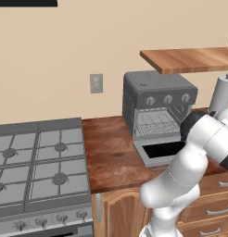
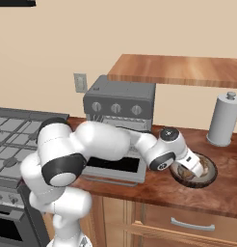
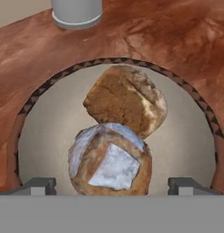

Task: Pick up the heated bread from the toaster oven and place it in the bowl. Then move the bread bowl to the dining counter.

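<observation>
Bread [image 3: 125, 105] lies in the bowl [image 3: 196, 150] on the bench [image 2: 207, 190], right of the toaster oven [image 2: 121, 103], as the gripper [image 3: 111, 185] hangs just above with jaws spread wide and nothing between them. Two loaves show from the hand camera: a plain brown one on the far side and a flour-dusted one [image 3: 110, 161] nearer the fingertips, the two touching and overlapping at their edges. Which of them is the heated one cannot be told. One bowl, one oven with three knobs and its door [image 2: 111, 169] dropped open, one white canister [image 2: 224, 119] at the far right, one wall shelf [image 2: 178, 70] above, and one gas stove [image 1: 39, 166] to the left complete the count.

Both loaves look light and crusty, firm enough not to crush, so they should ride along without trouble if the bowl is kept level. The bowl looks stiff, shallow and likely modest in weight, though two loaves add some. Its patterned rim is the obvious hold: one finger inside the wall, one outside, at a stretch clear of the bread. A smooth inner face could slip under a light pinch, and a hold on one side will tend to tip the bowl. The dining counter lies beyond these views.
</observation>
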Robot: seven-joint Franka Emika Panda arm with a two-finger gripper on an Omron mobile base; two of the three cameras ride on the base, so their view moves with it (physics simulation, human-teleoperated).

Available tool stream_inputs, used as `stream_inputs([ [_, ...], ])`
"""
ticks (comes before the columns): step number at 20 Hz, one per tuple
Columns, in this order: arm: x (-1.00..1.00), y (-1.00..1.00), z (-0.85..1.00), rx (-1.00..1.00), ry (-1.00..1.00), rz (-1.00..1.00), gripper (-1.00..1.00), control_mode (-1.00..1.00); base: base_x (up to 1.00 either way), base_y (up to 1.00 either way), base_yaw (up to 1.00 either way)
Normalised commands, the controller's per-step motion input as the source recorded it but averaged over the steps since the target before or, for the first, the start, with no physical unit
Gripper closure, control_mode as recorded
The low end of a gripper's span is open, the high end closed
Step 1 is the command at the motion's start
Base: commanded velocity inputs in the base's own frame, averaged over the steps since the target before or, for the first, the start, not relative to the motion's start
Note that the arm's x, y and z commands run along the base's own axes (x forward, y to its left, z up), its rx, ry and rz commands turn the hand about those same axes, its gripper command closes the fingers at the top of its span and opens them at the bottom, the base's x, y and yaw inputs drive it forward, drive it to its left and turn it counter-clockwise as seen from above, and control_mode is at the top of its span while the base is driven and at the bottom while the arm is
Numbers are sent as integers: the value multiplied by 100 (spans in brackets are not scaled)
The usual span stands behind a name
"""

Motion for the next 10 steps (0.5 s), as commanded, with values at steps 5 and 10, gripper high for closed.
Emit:
stream_inputs([
  [5, -55, -3, 29, 13, 2, -9, -100, -100, 0, 0, 0],
  [10, -12, -31, 3, 33, 1, -15, -100, -100, 0, 0, 0],
])
